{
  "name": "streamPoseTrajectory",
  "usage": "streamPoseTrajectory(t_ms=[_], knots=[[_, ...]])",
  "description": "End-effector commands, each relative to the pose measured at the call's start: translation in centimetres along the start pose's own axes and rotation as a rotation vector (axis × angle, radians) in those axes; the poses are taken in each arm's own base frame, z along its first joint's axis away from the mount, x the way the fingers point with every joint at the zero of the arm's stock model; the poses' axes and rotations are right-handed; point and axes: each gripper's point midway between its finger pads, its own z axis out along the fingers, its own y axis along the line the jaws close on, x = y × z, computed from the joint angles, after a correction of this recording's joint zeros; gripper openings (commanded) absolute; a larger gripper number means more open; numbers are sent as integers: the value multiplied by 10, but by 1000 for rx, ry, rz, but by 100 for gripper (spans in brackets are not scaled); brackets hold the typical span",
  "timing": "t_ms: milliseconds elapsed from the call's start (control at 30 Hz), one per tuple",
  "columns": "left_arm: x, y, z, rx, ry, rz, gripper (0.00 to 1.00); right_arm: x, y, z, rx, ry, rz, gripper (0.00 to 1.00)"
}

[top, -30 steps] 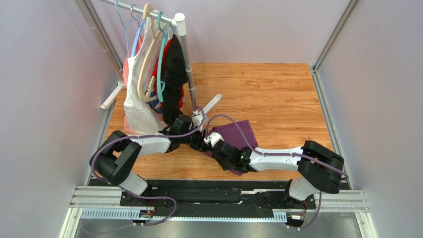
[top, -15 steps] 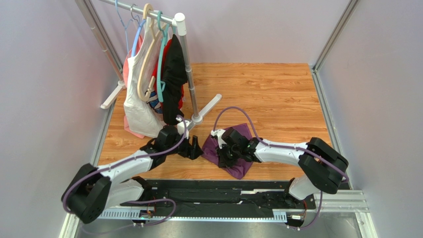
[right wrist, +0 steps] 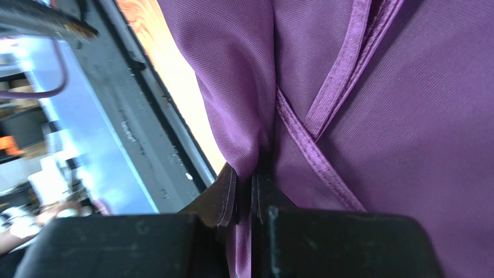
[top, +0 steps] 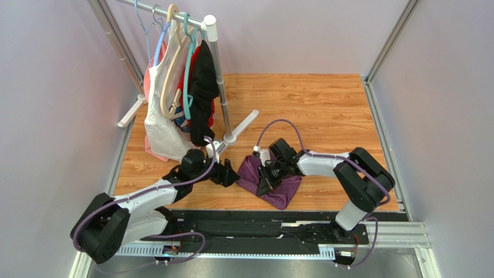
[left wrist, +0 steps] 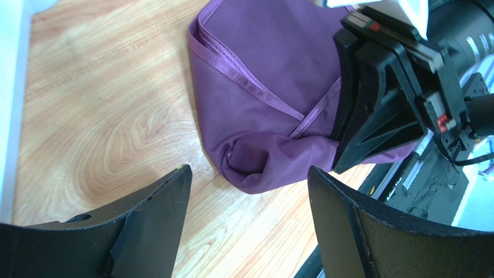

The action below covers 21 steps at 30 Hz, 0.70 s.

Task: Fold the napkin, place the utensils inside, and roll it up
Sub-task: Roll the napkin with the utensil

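Top view and both wrist views. The napkin (top: 272, 182), thin purple cloth with a slight sheen and a ribbon-like hem (left wrist: 243, 75), lies bunched in a soft mound near the middle of the near edge of the wood-grain table (top: 324, 104). Two hem bands cross over each other on it. The right gripper (top: 265, 178) is clamped on a raised pinch of the napkin, its black fingers (right wrist: 223, 200) pressed together on the fabric. The left gripper (top: 231, 174) stands just beside the napkin's left edge, jaws wide apart and not touching the cloth. Bare wood runs from the napkin to the far and right edges. The metal rack (top: 217, 75) with hung garments (top: 174, 104) stands in the far-left corner, one foot (top: 243, 124) near the left gripper. A second earlier the grippers met side by side at the napkin's left part. The left arm has since drawn back leftward and opened.
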Motion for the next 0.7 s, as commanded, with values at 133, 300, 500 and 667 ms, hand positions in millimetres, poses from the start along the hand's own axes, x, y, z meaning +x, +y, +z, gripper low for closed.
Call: streamPoseTrajectory(t_ms=[133,300,500,667], knots=[[-14,-11,14,85,-47,6,82,-8,-4,0,-149,49,68,0],[-10,-11,23,108,-34,-6,77,-15,-11,-1,-169,45,96,0],[-14,-14,30,134,-35,-1,57,-14,-20,4,-170,65,126,0],[-16,-11,35,128,-34,8,48,-14,-21,5,-175,69,128,0]])
